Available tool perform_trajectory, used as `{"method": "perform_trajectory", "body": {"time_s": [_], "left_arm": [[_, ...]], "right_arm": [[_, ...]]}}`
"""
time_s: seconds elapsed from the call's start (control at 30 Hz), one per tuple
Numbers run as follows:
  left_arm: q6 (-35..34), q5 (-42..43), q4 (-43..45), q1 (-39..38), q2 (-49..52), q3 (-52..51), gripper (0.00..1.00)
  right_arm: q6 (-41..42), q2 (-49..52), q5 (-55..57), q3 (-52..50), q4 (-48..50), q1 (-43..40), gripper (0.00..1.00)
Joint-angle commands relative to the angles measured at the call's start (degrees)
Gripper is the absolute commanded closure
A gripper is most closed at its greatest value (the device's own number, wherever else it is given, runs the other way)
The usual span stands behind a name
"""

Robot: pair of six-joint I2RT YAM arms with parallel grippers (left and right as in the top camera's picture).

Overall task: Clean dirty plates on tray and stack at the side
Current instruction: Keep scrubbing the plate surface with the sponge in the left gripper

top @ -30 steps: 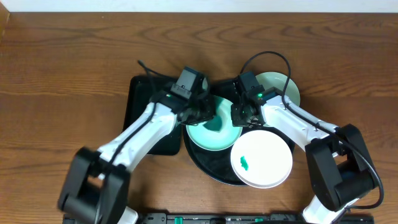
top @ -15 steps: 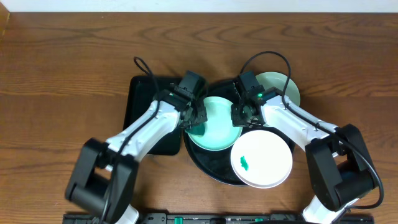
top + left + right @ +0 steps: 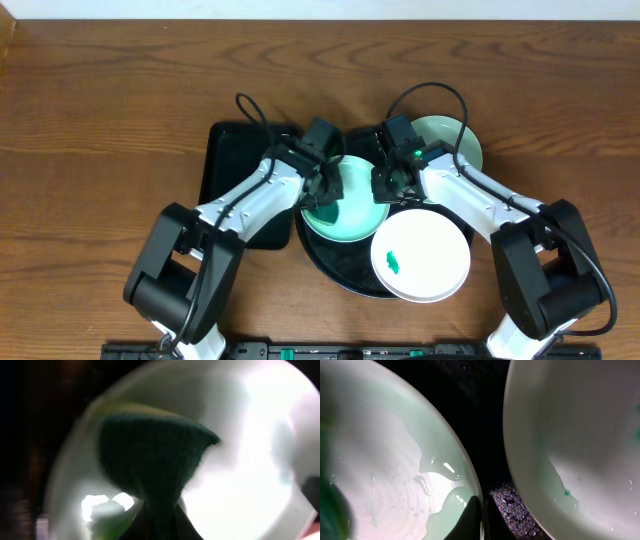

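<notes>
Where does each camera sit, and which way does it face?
Overhead: above the table, facing straight down on the large round glossy black tray; both arms show.
Left wrist: close over the pale mint-green round plate; a dark green sponge covers the middle of the view, fingers unclear.
Right wrist: low over the tray, its fingertips pinching that plate's rim.
Shared: both wrist views show that plate.

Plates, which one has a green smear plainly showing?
The white plate at the front right of the black tray; the smear sits left of its centre, and it alone is white.
</notes>
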Motion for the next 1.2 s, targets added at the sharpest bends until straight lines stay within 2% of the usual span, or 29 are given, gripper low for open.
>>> {"method": "perform_trajectory", "body": {"time_s": [0.0, 0.13, 0.3, 0.63, 0.9, 1.07, 1.17], "left_arm": [[0.7, 5.0, 1.7, -3.0, 1.4, 0.2, 0.93], [0.8, 5.9, 2.4, -3.0, 1.0, 0.8, 0.93], [2.8, 5.5, -2.1, -1.6, -2.0, 4.4, 0.93], [2.9, -6.5, -4.8, -0.7, -6.0, 4.9, 0.93], [2.9, -8.6, -5.2, -0.8, -2.8, 3.7, 0.93], [2.3, -8.5, -5.2, -0.9, 2.9, 3.7, 0.93], [2.3, -5.4, -5.6, -0.9, 5.2, 3.7, 0.92]], "right_arm": [[0.3, 0.1, -0.9, -0.2, 0.5, 0.7, 0.99], [0.3, 0.1, -0.9, -0.2, 0.5, 0.7, 0.99], [0.3, 0.1, -0.9, -0.2, 0.5, 0.7, 0.99], [0.3, 0.1, -0.9, -0.2, 0.5, 0.7, 0.99], [0.3, 0.1, -0.9, -0.2, 0.5, 0.7, 0.99], [0.3, 0.1, -0.9, -0.2, 0.5, 0.7, 0.99], [0.3, 0.1, -0.9, -0.2, 0.5, 0.7, 0.99]]}}
